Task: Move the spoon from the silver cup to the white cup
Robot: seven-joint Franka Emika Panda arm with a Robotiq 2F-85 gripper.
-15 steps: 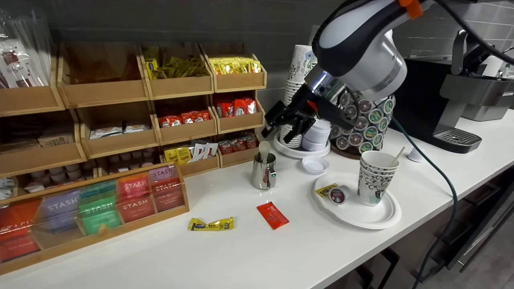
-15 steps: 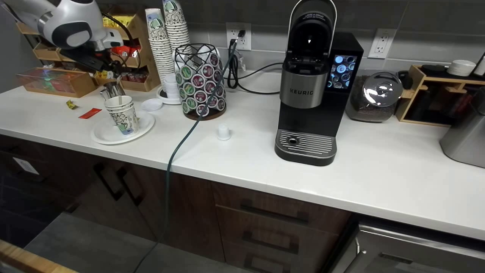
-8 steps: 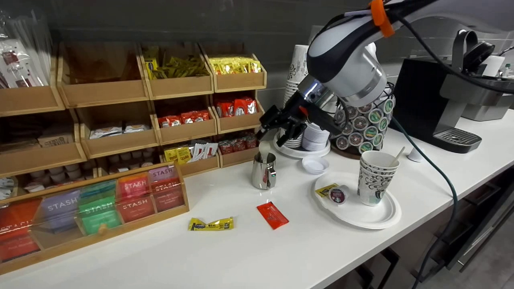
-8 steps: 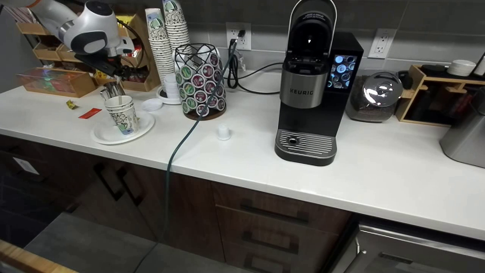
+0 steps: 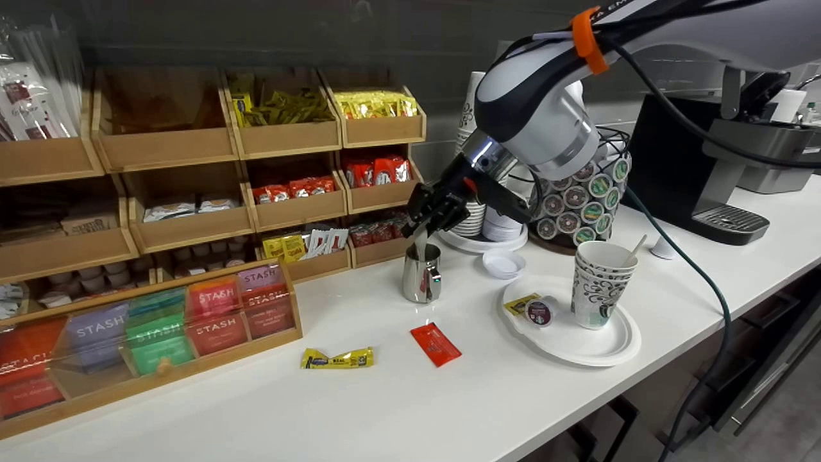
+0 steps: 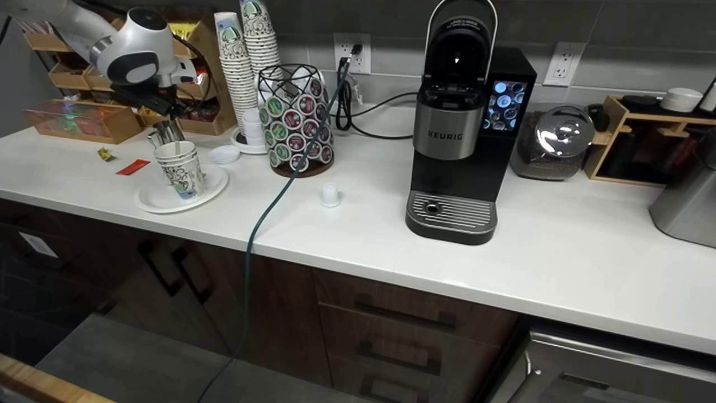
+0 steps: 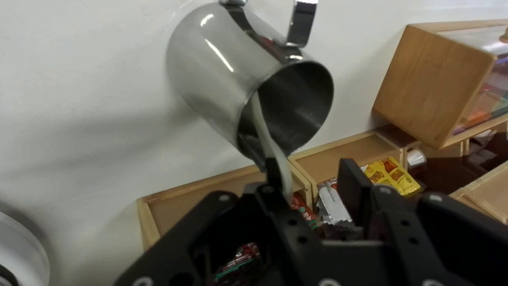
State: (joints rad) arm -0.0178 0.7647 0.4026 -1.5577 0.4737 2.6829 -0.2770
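The silver cup (image 7: 222,59) stands upright on the counter in an exterior view (image 5: 417,285), its handle towards that camera. A pale spoon (image 5: 421,242) leans in it with its upper end sticking out over the rim. That upper end of the spoon (image 7: 274,149) lies between the fingers of my gripper (image 7: 311,174), against the left one in the wrist view. A clear gap separates it from the opposite finger, so the jaws are part-way apart. The white cup, a patterned paper cup (image 5: 600,289) in a short stack, stands on a white plate with a thin stick in it.
The white plate (image 5: 619,343) also carries a coffee pod (image 5: 539,312) and a yellow packet. A red packet (image 5: 436,344) and a yellow one (image 5: 337,358) lie on the counter. Wooden bins (image 5: 378,250) stand close behind the silver cup. A pod rack (image 6: 296,123) stands farther right.
My gripper has moved down and in to the spoon's upper end, and its jaws have come closer together. The spoon tilts slightly differently. Both cups stay put.
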